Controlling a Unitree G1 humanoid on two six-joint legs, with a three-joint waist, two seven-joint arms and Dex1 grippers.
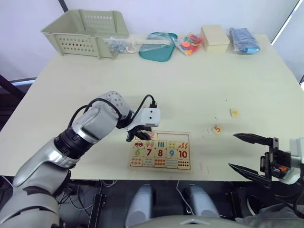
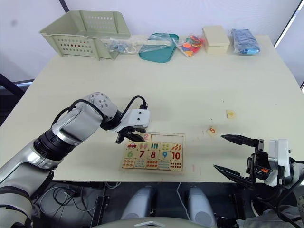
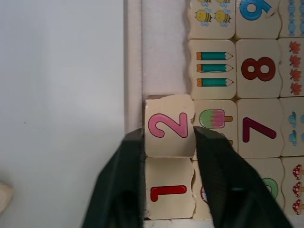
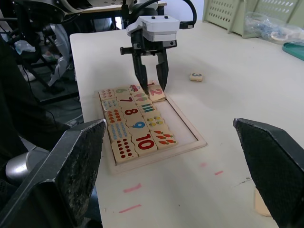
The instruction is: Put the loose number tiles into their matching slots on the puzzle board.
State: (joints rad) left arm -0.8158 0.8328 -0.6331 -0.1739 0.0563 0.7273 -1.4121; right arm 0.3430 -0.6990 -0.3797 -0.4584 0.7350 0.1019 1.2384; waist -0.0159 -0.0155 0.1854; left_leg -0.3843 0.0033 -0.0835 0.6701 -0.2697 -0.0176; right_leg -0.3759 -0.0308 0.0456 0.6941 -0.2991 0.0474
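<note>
Left wrist view has the left gripper (image 3: 167, 142) fingers opening around the 2 tile (image 3: 168, 126) in the puzzle board (image 1: 160, 151)'s top row, beside the seated 1 tile (image 3: 168, 192) near the rim, while the right gripper (image 1: 247, 153) gapes open at lower right over bare desk (image 1: 199, 85), the 5 tile (image 1: 217, 129) loose nearby.

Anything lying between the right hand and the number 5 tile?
No. In the left eye view, only bare table separates the open right hand from the 5 tile.
</note>
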